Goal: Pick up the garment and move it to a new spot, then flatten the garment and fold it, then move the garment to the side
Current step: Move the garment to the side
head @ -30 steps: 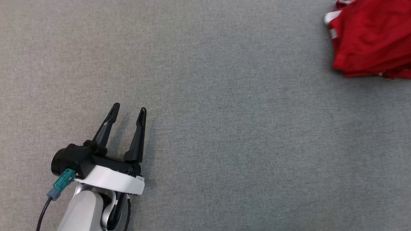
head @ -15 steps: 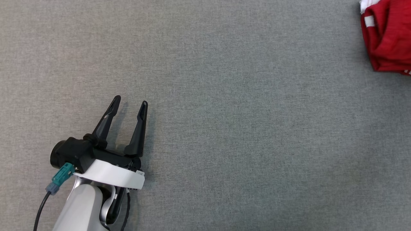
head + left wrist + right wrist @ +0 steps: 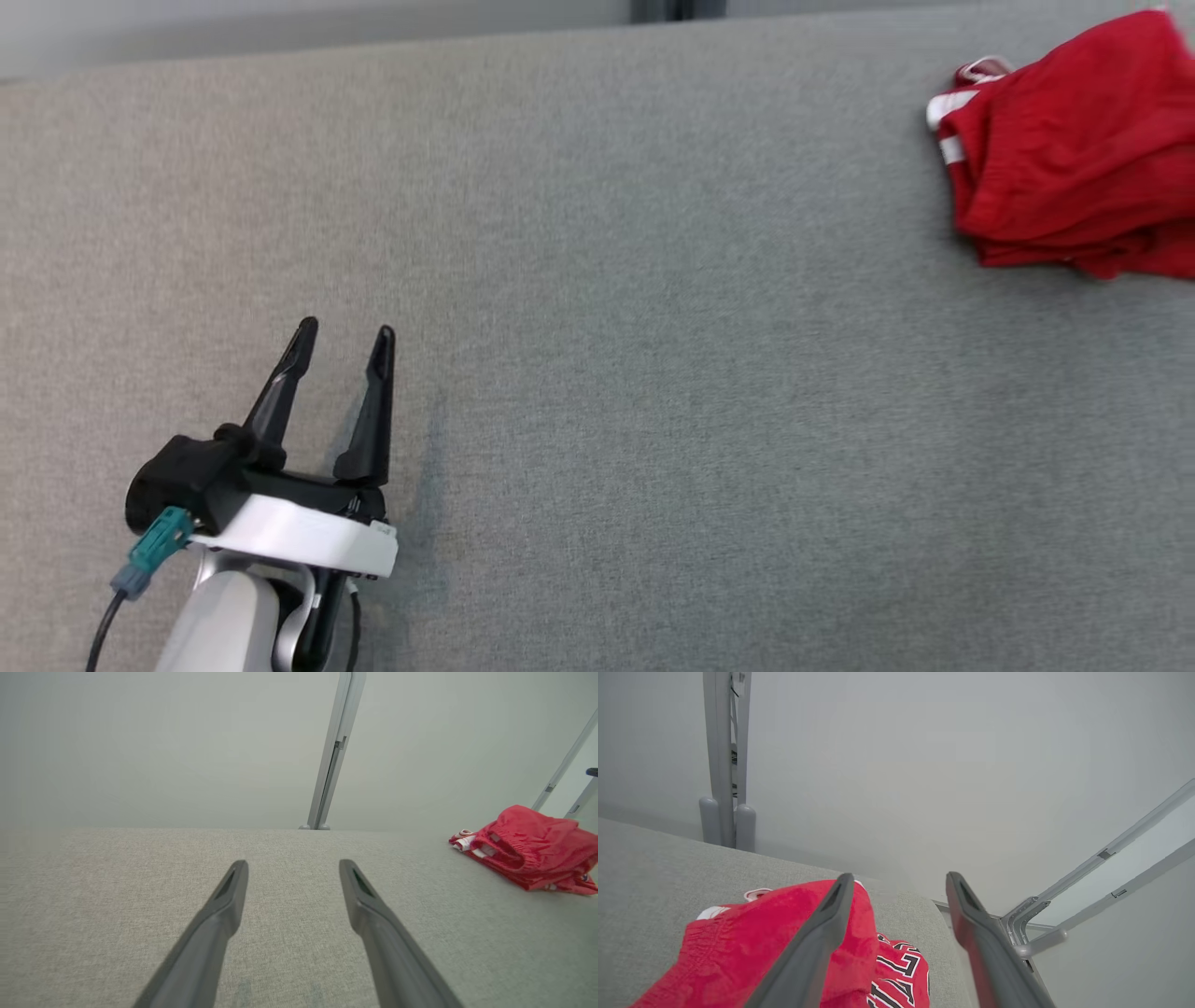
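So my left pincer (image 3: 345, 332) is spread wide with nothing in it, over the grey counter (image 3: 653, 373) on my near left. My right pincer (image 3: 900, 879) has its fingers apart too, with nothing between them, and it's up above the red garment (image 3: 1074, 149). The garment is a folded bundle with white trim and some lettering showing. It's lying near the counter's far right corner, well apart from the left pincer.

Grey fabric table (image 3: 597, 392), red garment (image 3: 1074, 159) bunched at its far-right corner
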Tool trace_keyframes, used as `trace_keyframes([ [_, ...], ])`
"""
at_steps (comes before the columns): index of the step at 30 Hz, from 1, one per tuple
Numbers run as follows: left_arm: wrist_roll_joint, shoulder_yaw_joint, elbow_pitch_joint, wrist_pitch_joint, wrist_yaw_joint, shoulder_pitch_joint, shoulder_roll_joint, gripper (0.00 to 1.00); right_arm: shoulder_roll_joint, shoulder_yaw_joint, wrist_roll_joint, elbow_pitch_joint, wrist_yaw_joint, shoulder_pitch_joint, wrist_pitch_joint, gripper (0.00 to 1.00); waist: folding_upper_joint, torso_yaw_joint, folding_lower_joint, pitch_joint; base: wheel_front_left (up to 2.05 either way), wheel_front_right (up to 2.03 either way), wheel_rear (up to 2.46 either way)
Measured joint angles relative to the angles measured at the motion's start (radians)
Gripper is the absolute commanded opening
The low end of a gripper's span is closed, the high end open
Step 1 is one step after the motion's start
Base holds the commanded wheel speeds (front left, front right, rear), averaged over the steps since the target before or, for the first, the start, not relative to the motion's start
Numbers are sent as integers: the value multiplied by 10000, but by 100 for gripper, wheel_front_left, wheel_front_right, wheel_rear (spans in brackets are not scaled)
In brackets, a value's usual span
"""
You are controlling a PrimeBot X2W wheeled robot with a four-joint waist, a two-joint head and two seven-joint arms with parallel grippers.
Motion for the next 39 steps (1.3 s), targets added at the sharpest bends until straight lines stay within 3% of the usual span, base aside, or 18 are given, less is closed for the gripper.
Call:
trace_keyframes([
  [6,2,683,-311,0,261,553,44,100,959,-909,180,-1001,0,890,-380,100,0,-243,0,-1112,0,0,0],
  [15,-105,1488,-1060,-2,617,1494,146,100,1168,-2974,658,-5827,0,5331,-420,100,0,-391,0,-2538,0,0,0],
  [24,-654,1676,-1030,-2,600,2331,-138,100,2412,-4644,136,-9630,-2,9797,-439,100,0,-36,0,-3154,0,0,0],
  [33,-380,1578,-815,-2,391,2551,-397,100,3532,-4963,-98,-11127,-2,11828,-445,100,0,385,0,-3285,0,0,0],
  [39,-117,1511,-497,-2,263,2591,-495,100,3653,-4600,35,-11488,-2,12074,-443,100,0,381,0,-3302,0,0,0],
])
